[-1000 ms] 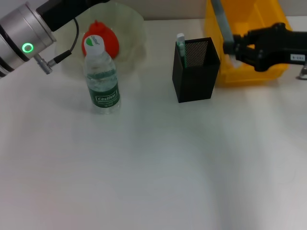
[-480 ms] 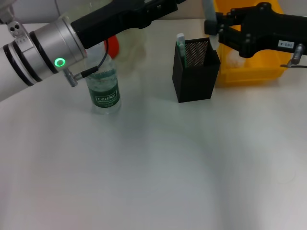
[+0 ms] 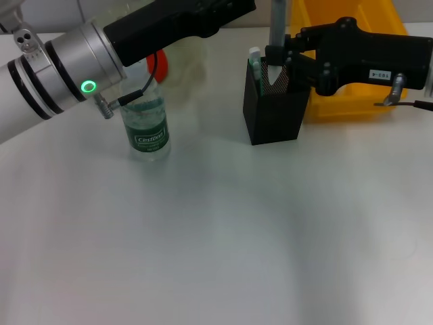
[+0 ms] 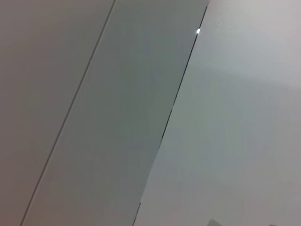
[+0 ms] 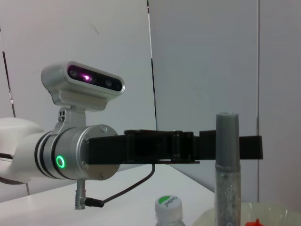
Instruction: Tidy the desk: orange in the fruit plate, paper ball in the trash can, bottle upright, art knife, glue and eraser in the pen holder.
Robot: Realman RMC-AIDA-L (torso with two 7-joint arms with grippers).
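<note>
My right gripper [image 3: 279,57] is shut on the glue [image 3: 277,20], a grey stick held upright just above the open top of the black mesh pen holder [image 3: 274,112]. The right wrist view shows the glue [image 5: 227,165] close up. A slim white-and-green thing [image 3: 254,59] stands in the holder's corner. The bottle [image 3: 143,122] stands upright on the desk. Behind it, the orange [image 3: 161,64] lies in the pale fruit plate [image 3: 189,61], mostly hidden by my left arm [image 3: 135,37], which reaches over them. The paper ball, art knife and eraser are out of view.
The yellow trash can [image 3: 345,101] stands right behind the pen holder, largely covered by my right gripper's black body. The white desk stretches bare in front of the bottle and holder. A wall is all that appears in the left wrist view.
The right gripper has carried the glue leftward from over the yellow trash can to over the pen holder. The left arm swung in across the fruit plate, hiding most of the orange.
</note>
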